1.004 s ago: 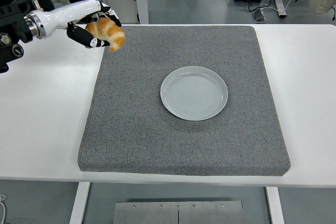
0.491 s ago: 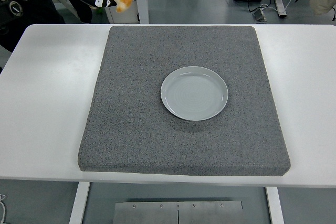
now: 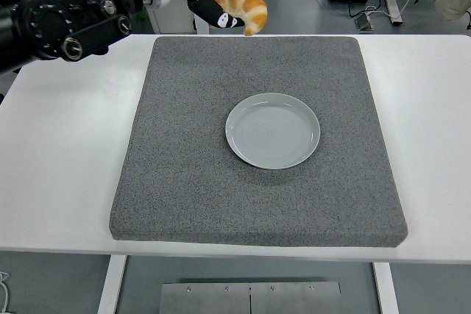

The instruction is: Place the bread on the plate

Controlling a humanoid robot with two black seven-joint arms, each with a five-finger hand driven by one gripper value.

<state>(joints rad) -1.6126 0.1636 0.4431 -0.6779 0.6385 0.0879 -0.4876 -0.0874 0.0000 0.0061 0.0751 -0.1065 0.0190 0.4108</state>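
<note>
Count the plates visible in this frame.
1. A single grey plate sits on the grey mat, right of its centre, holding nothing. The left hand holds the bread beyond the mat's far edge.

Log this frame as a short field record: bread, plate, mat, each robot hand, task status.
bread: croissant, held in the air over the mat's far edge, left of the plate's line
plate: grey plate, empty, near the middle of the mat
mat: grey mat on the white table
left robot hand: left robot hand gripping the croissant
right robot hand: not in view
task status: bread not yet on the plate
</note>
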